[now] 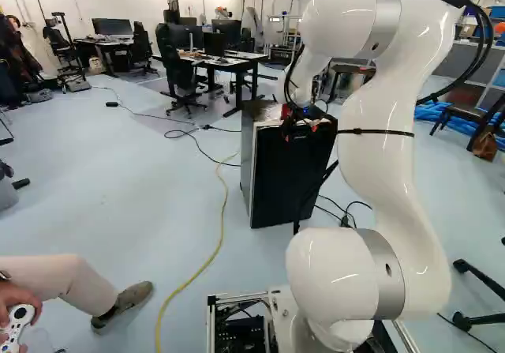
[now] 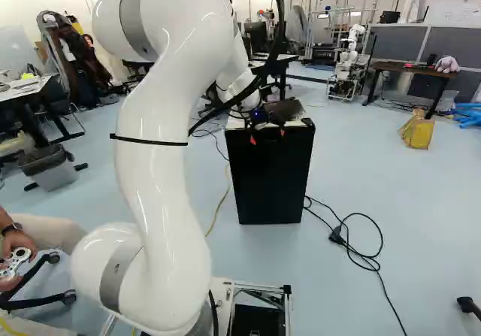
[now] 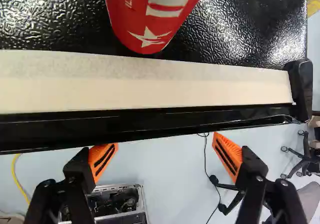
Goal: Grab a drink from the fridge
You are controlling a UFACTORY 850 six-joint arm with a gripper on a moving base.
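The small black fridge (image 2: pixel 269 178) stands upright ahead of the arm, its dark front facing the base. At the top edge of that front is my gripper (image 2: pixel 267 135), pointing down with its orange pads spread apart. In the wrist view the open gripper (image 3: pixel 165 143) has floor beyond its fingers, just outside the black top edge of the fridge door (image 3: pixel 150 126); nothing is held. A pale strip (image 3: pixel 150 83) runs along the fridge top behind that edge. A red object (image 3: pixel 155 13) with white lettering lies on the textured black top. No drink can be made out, and the fridge's inside is hidden.
A yellow cable (image 1: pixel 213 254) runs along the floor left of the fridge, and a black cable (image 2: pixel 368 261) loops to its right. Desks (image 1: pixel 229 62) and chairs stand behind. Another robot (image 2: pixel 349 58) is at the back. A person's leg and shoe (image 1: pixel 122 302) are close on the left.
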